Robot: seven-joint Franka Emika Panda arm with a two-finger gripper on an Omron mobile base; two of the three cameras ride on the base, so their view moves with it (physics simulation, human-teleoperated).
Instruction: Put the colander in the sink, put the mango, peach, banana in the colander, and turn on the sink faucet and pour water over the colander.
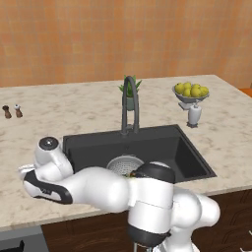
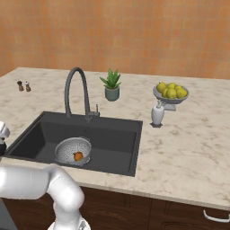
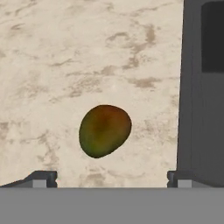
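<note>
The mango, olive green with a reddish blush, lies on the beige counter straight ahead of my gripper. The gripper is open, its two tips set wide either side of the fruit and touching nothing. The dark sink edge runs along the right of the hand view. My arm stretches left over the counter beside the sink. The silver colander sits on the sink floor with the orange peach inside. No water runs from the gooseneck faucet. The banana is hidden.
A pedestal bowl of yellow fruit and a white dispenser bottle stand right of the sink. A potted plant sits behind it. Two small shakers stand at the far left of the counter.
</note>
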